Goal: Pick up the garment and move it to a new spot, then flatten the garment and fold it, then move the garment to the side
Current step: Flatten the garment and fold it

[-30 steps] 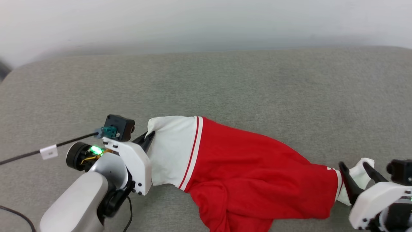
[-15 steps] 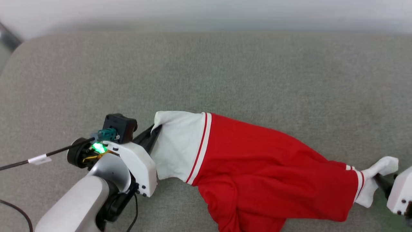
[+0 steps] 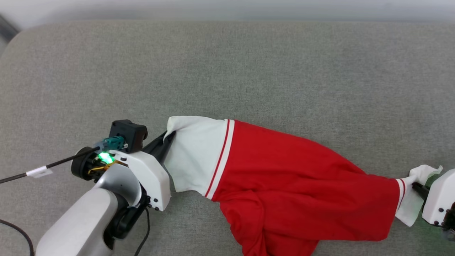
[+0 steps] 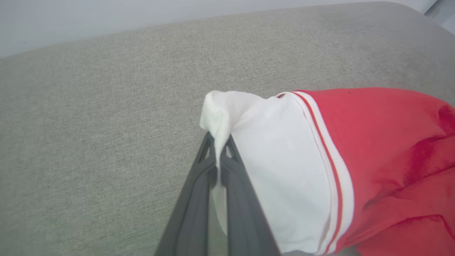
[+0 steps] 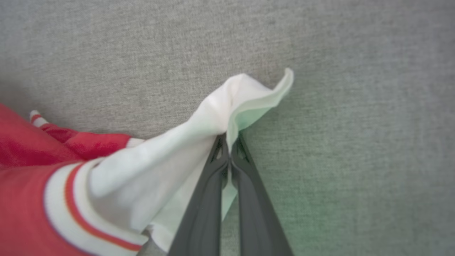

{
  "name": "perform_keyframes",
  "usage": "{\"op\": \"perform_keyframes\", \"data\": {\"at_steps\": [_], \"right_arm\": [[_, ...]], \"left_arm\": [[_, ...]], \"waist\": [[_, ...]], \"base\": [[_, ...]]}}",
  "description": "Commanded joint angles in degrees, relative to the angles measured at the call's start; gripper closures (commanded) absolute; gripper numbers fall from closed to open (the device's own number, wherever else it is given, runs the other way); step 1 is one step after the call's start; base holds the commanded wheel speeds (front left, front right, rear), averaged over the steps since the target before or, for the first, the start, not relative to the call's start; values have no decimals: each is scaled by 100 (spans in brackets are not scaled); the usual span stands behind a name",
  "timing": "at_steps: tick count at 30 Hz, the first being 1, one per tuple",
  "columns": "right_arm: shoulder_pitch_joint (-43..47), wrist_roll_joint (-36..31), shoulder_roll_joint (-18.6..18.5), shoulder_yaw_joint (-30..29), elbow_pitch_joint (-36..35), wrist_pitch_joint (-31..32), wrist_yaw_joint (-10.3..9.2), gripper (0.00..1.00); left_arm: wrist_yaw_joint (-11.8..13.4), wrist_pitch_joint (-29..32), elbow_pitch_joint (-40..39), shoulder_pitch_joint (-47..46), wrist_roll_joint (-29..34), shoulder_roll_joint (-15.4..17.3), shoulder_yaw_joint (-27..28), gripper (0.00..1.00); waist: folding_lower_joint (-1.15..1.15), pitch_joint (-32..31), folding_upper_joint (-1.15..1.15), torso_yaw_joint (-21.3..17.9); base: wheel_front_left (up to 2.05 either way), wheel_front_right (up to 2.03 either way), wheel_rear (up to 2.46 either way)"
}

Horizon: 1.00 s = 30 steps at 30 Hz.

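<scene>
The garment [image 3: 291, 177], bright red with white red-striped end panels, is stretched left to right across the grey cushion. My left gripper [image 3: 170, 136] is shut on its white left panel [image 4: 280, 160], the cloth pinched between both fingers [image 4: 217, 149]. At the far right edge, my right gripper [image 3: 415, 185] is shut on the small white right panel [image 5: 199, 135], its fingertips [image 5: 229, 144] clamping a fold of it. The garment's lower middle bunches and runs off the bottom edge of the head view. No lettering shows.
The grey fabric cushion [image 3: 249, 71] spreads wide beyond the garment, its rounded far edge meeting a pale wall. A black cable [image 3: 42, 169] with a white tag trails left from my left wrist.
My right gripper, open around the white right panel a second ago, has shut on it. The garment now stretches longer and tauter to the right. The head camera has tilted, showing more cushion.
</scene>
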Motion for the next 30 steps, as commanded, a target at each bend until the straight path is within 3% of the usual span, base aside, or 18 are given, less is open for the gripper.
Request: {"op": "perform_keyframes", "data": {"at_steps": [1,10,17,22,30], "right_arm": [[160,-32,42,64,85,1,0,100],[-279,-302,-358,204,-528,-652,-2,100],[-831,-415,-538,406,-531,-869,-2,100],[-1656,-481,-727,589,-376,-1074,-3,100],[-3499,-674,-952,771,-27,-1623,-4,100]], "left_arm": [[28,-60,10,23,25,24,34,100],[240,-321,54,-185,129,268,375,100],[210,-427,286,-690,109,274,604,100],[86,-550,726,-1475,92,167,796,100],[-89,-873,1670,-3225,289,84,1107,100]], "waist": [[0,-125,0,-45],[0,-924,0,-259],[0,-1288,0,-356],[0,-1140,0,-391],[0,-257,0,-464]], "base": [[0,0,0],[0,0,0],[0,0,0],[0,0,0],[0,0,0]]}}
